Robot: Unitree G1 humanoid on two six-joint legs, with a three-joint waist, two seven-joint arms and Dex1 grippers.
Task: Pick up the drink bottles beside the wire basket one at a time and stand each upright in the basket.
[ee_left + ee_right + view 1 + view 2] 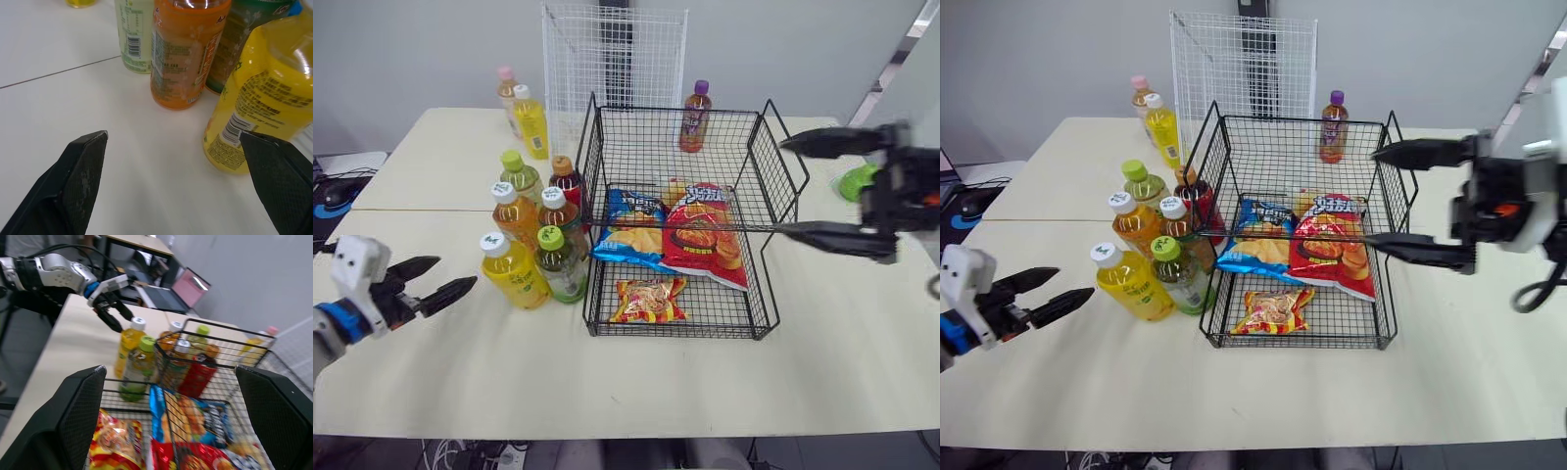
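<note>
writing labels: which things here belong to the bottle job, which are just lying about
Job: drink bottles, wire basket, left gripper, right gripper.
Lying about: snack bags, white grid panel, green object.

Office or lab, pale tables, laptop, grey wall

Pale grey wall behind cream table, white wire panel upright

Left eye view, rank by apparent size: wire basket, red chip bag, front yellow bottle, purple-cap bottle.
1. wire basket
2. red chip bag
3. front yellow bottle
4. purple-cap bottle. It stands farthest from the camera, so the bottles' true sizes stay unsure.
</note>
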